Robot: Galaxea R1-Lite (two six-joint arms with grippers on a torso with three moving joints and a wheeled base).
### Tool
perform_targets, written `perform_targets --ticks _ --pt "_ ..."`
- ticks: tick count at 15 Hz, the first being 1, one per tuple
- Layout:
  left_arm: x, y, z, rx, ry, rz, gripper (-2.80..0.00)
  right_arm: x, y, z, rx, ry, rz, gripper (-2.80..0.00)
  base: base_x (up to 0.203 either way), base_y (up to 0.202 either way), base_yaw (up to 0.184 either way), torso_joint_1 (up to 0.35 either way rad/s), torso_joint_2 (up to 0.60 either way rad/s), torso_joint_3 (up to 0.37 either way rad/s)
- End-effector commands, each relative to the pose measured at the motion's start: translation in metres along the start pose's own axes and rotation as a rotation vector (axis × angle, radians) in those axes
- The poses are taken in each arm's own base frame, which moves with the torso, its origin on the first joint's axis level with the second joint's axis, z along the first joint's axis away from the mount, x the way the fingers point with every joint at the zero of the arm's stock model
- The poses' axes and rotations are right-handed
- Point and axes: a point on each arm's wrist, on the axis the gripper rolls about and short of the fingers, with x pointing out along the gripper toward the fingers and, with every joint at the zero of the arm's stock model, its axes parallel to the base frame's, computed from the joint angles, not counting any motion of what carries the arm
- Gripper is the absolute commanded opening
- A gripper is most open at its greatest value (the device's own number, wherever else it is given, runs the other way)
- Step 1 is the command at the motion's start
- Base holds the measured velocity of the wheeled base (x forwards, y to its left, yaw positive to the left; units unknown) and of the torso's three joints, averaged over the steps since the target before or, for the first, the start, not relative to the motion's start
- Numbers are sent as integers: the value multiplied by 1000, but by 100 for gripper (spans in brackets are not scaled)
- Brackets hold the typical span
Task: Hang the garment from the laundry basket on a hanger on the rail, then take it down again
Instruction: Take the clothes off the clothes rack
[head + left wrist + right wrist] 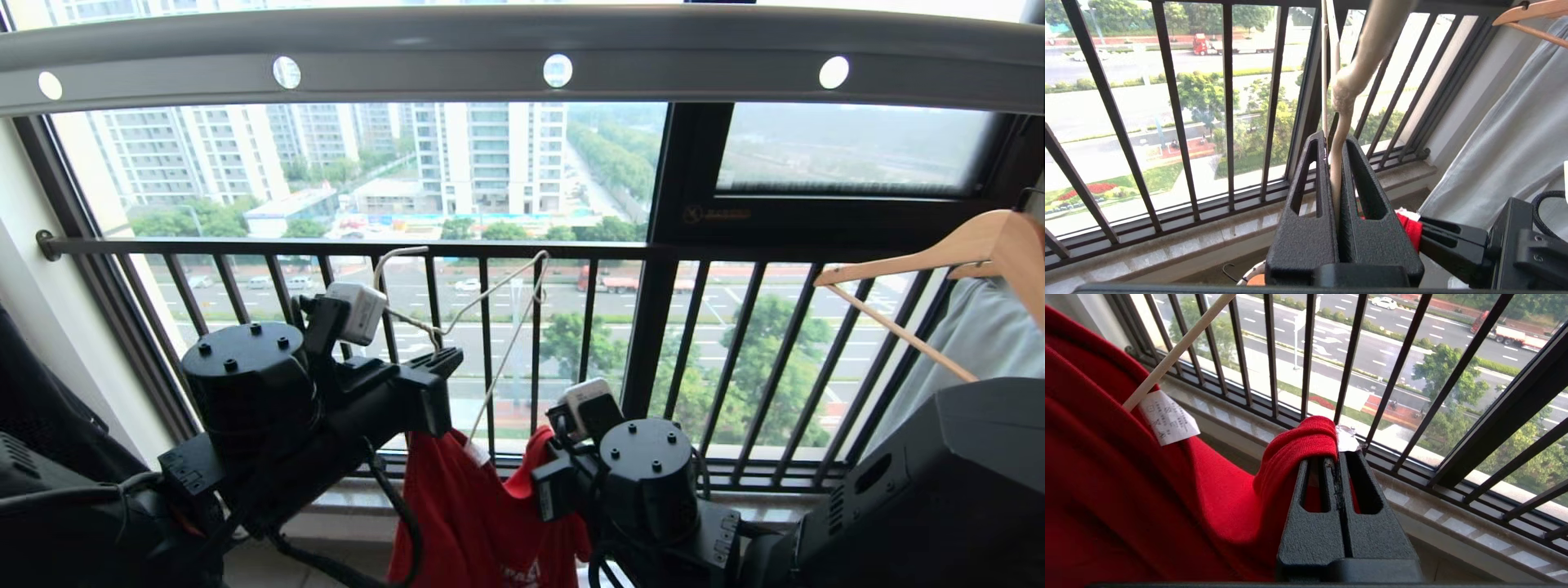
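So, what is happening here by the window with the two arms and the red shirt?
The robot is handling a red T-shirt on a thin cream wire hanger. The left end effector is shut on the hanger's wire, and the right end effector is shut on a fold of the shirt's collar. The hanger's hook is not on the grey rail overhead; it hangs well below it, in front of the black window railing. A wooden hanger with a pale garment is at the right.
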Motion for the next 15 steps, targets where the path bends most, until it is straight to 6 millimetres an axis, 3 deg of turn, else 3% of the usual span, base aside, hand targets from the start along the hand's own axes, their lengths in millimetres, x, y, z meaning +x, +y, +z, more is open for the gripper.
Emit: perform_targets --ticks 1,4,7,11,15 --pt "8 -3 -11 2 11 15 -280 -5 4 -8 -15 29 54 -280 0 0 0 0 0 0" --pt "12 -3 -8 -1 -10 35 -280 -3 6 -21 -39 72 68 -280 0 0 0 0 0 0" --pt "20 -2 4 22 -122 167 -280 -19 -1 -35 -127 137 213 -280 0 0 0 0 0 0" --pt "27 1 -11 48 -93 175 -280 -25 -3 -38 -152 143 234 -280 0 0 0 0 0 0" --pt "31 1 -7 40 -112 185 -280 -43 -9 -55 -276 217 355 -280 0 0 0 0 0 0"
